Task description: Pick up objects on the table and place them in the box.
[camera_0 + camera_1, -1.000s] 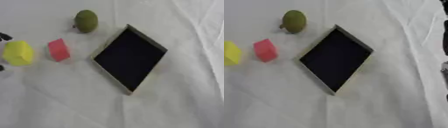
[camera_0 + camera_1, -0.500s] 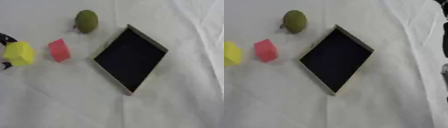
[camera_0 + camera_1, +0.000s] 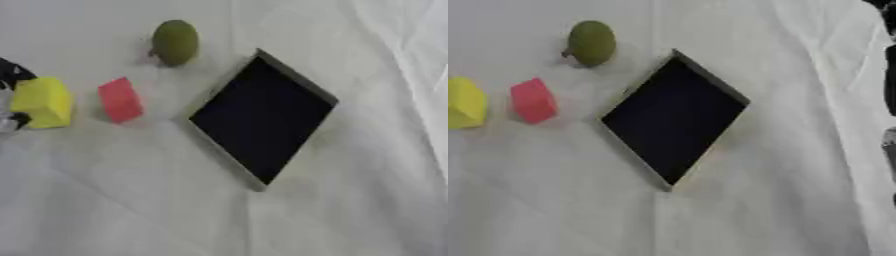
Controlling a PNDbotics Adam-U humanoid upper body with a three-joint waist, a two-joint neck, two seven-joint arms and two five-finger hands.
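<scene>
Two dark fingers of the left hand (image 3: 12, 75) show at the nine o'clock edge, one above and one below the yellow block (image 3: 42, 102), pinching it. Just toward three o'clock from it lies a matte pink block (image 3: 120, 99), apart from the yellow one. At about eleven o'clock sits a rounded olive-green fruit (image 3: 175, 41) with a dull skin. The box (image 3: 302, 87), a shallow pale-rimmed tray with a black inside, lies centre, turned like a diamond on the creased white cloth (image 3: 350, 210). Dark parts of the right arm (image 3: 890, 75) show at three o'clock; that hand's fingers cannot be made out.
</scene>
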